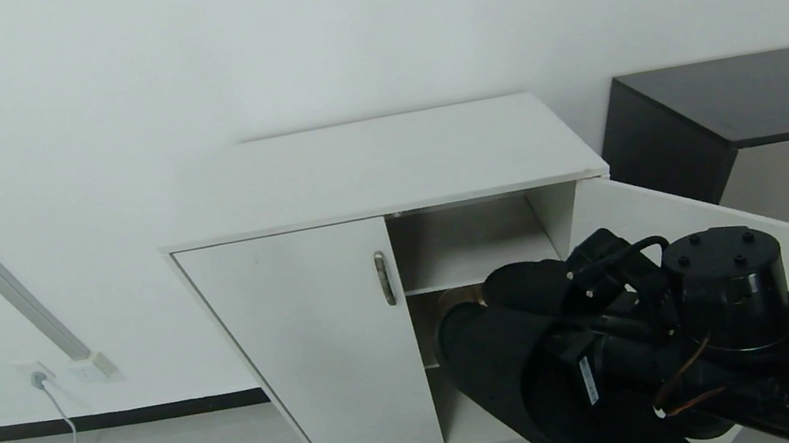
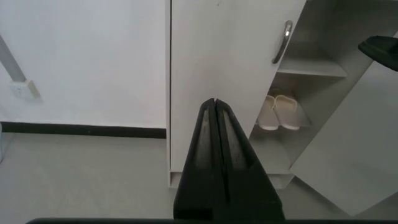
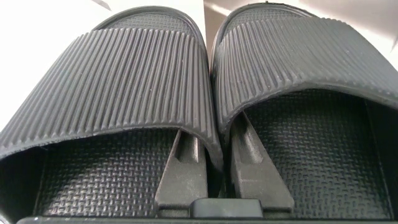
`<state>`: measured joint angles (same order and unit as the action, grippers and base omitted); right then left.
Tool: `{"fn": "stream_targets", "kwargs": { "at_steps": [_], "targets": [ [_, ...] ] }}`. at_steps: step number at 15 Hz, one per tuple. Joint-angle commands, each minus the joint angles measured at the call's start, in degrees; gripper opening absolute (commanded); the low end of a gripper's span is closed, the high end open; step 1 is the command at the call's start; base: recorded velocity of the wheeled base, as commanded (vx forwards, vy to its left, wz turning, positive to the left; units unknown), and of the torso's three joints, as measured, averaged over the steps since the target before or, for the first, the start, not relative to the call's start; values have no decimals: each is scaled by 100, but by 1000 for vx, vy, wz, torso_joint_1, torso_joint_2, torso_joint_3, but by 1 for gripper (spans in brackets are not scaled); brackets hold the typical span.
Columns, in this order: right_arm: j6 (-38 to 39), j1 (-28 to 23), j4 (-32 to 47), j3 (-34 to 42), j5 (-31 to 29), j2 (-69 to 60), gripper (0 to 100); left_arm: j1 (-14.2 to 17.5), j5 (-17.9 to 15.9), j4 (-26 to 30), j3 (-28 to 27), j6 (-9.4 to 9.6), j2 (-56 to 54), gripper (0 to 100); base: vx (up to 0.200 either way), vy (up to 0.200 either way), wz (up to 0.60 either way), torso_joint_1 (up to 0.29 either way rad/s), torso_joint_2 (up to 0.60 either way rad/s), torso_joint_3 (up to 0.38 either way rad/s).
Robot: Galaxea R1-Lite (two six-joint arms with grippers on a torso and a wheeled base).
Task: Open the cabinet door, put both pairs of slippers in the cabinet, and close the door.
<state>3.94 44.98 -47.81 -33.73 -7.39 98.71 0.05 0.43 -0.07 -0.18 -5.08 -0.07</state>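
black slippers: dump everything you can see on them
The black slippers are a pair of slides with ribbed straps and crosshatch-textured footbeds, and they look rubbery. They lie side by side with their inner walls pressed together, pinched by the right gripper, one finger inside each slipper. In the head view they are held up at the open right half of the cabinet, in front of its shelves.

Left fingers (image 2: pixel 204 149) together, right fingers (image 3: pixel 180 177) clamped.

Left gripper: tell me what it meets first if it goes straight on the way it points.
Probably the cabinet's closed left door: the shut left gripper points at its panel. The pale slippers lie off that line, though depth is hard to judge.
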Motion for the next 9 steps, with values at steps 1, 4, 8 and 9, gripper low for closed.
{"fn": "stream_targets", "kwargs": {
  "at_steps": [1,4,8,9],
  "targets": [
    [2,10,0,-2,0,17,0,4,1,-1,1,-1,7,0,0,0,0,-212,530,320],
    [2,10,0,-2,0,17,0,4,1,-1,1,-1,7,0,0,0,0,-194,512,317],
    [2,37,0,7,0,17,0,4,1,-1,1,-1,7,0,0,0,0,-171,482,317],
    [2,37,0,7,0,17,0,4,1,-1,1,-1,7,0,0,0,0,-149,486,330]
  ]
}}
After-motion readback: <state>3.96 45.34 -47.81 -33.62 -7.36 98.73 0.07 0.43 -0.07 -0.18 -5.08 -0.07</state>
